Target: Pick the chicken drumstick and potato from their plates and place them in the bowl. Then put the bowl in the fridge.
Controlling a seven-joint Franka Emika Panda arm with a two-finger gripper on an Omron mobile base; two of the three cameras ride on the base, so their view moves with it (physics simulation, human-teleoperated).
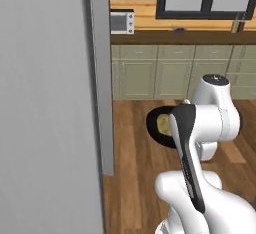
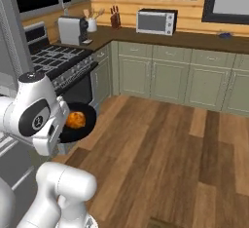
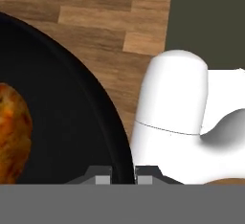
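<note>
My gripper (image 3: 123, 177) is shut on the rim of the glossy black bowl (image 3: 62, 108), one fingertip on each side of the rim. The bowl hangs in the air over the wooden floor, partly hidden behind my arm in both base views. In it lies the orange-brown chicken drumstick (image 3: 12, 137), also seen in the right base view as the drumstick (image 2: 76, 120) in the bowl (image 2: 86, 126). The yellowish potato (image 1: 163, 123) shows inside the bowl (image 1: 152, 126) in the left base view. The light-grey fridge (image 1: 45, 108) rises close on the left. The plates are out of view.
A grey vertical edge (image 1: 103, 78) of the fridge stands just left of the bowl. A stove (image 2: 61, 59) is beyond the arm. Olive-green cabinets (image 2: 165, 73) line the far wall, with a microwave (image 2: 155, 21) and a coffee machine (image 2: 72, 30) on the counter above. Open wooden floor (image 2: 165, 149) lies to the right.
</note>
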